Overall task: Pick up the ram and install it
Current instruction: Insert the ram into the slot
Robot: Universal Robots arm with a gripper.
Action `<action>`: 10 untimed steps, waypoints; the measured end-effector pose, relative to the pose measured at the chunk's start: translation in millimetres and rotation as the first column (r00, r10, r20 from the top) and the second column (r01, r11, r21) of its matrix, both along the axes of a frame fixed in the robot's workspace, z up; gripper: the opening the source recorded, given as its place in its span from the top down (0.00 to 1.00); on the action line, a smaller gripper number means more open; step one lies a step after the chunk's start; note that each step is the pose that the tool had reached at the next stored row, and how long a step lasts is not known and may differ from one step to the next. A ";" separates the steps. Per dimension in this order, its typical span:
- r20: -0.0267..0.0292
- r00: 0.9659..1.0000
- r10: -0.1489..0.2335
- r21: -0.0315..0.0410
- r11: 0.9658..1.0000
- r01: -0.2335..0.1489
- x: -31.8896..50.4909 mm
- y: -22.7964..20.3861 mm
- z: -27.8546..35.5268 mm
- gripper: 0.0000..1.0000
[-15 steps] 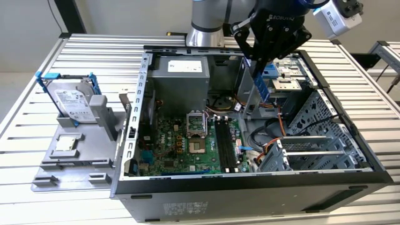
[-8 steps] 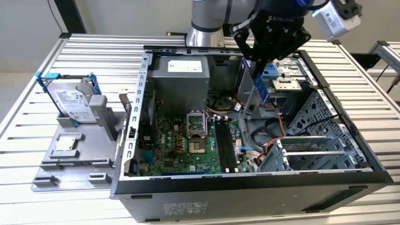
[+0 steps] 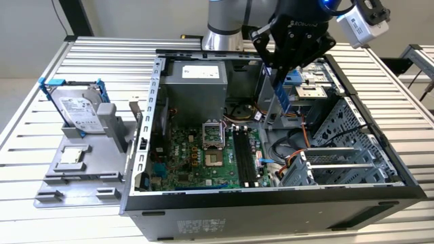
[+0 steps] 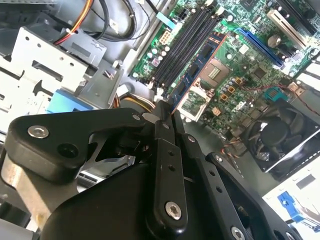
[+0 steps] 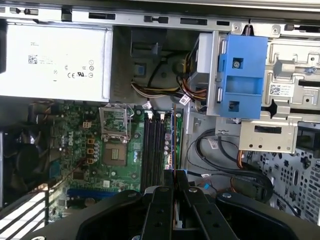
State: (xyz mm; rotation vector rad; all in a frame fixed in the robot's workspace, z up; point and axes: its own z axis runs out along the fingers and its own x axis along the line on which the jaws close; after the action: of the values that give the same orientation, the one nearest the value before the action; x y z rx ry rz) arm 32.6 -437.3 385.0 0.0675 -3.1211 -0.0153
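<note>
Slatted metal desk [image 3: 81,56] carrying 1 open computer case [image 3: 271,203] on its side, with 1 robot arm coming in over it.

From where I stand, the 1 black tool [image 3: 277,68] is clamped on the top end of the 1 blue ram [image 3: 284,96]. The ram hangs upright in the air over the open case, not seated in anything. In the second wrist view the ram [image 4: 197,67] juts out from the closed tool [image 4: 167,112], its black chips showing, with the green motherboard [image 4: 240,70] beyond it. I count 4 long black slots [image 3: 245,155] on the board, side by side, to the exterior view's left of the ram and lower in that view. 1 grey power supply [image 3: 196,76] sits at the case's far end. On the exterior view's left, outside the case, 1 silver hard drive [image 3: 80,113] in blue brackets stands on 1 grey fixture [image 3: 74,168].
</note>
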 end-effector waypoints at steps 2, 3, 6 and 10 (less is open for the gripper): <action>0.000 1.000 -0.001 0.000 1.000 0.001 0.0 0.0 -1.6 1.00; 0.000 1.000 -0.001 0.000 1.000 0.001 0.0 0.0 -2.7 1.00; 0.000 1.000 -0.002 0.000 1.000 0.002 0.0 0.0 -6.2 1.00; 0.000 1.000 -0.004 0.000 1.000 0.004 0.0 0.0 -12.0 1.00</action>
State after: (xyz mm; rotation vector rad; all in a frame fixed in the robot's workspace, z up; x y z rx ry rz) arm 32.6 -437.3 372.9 0.0607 -3.1213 -0.0153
